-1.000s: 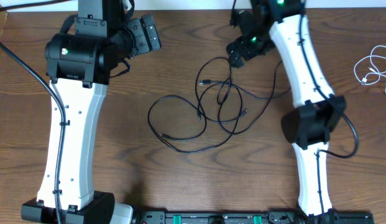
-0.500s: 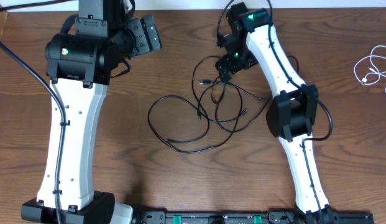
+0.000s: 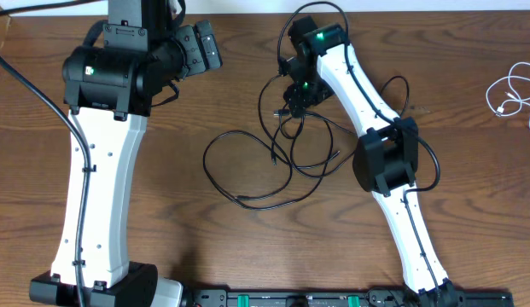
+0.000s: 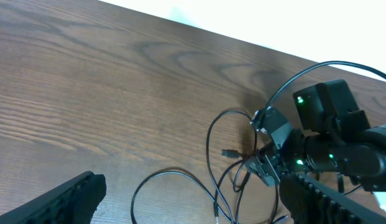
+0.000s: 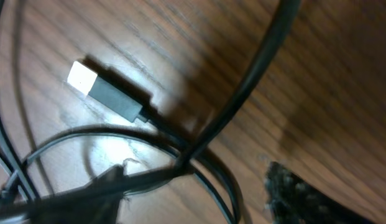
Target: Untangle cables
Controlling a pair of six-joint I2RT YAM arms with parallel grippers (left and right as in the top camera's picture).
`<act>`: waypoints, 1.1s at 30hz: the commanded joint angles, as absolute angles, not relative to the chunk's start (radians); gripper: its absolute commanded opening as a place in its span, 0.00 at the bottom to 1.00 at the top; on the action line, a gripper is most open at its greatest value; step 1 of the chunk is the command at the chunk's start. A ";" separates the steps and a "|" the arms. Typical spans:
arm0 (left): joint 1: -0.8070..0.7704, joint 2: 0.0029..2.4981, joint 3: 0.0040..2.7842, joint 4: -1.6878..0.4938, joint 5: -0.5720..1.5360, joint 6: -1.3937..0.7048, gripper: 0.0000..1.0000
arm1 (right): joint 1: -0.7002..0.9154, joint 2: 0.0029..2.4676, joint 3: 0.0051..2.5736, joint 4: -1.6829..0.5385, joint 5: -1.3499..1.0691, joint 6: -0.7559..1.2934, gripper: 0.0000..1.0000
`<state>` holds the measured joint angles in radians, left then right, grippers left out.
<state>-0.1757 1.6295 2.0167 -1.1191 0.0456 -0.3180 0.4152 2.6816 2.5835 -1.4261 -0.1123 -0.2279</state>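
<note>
Thin black cables lie knotted at the middle of the dark wooden table. The short white cord sits well apart, far right. My right gripper is down in the knot, and I can't tell whether it grips anything. The left gripper is spread wide, empty. If I pinch two crossed strands, pulling would tighten the snarl.

No legible text, labels, numbers, signs on anything

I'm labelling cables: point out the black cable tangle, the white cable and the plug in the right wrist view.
black cable tangle (image 3: pixel 290 130), overhead view, middle where strands cross
white cable (image 3: pixel 510 81), overhead view, its upper loop
plug (image 5: pixel 112 101), right wrist view, black body behind the metal tip
</note>
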 commanded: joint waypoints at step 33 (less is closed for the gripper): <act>-0.172 1.633 2.020 -1.110 0.036 -0.326 0.95 | 0.200 2.506 2.605 -1.554 -0.163 0.041 0.01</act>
<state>-0.1757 1.6295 2.0167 -1.1110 0.0456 -0.3180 0.2722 2.5790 2.5847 -1.5257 -0.1650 -0.0055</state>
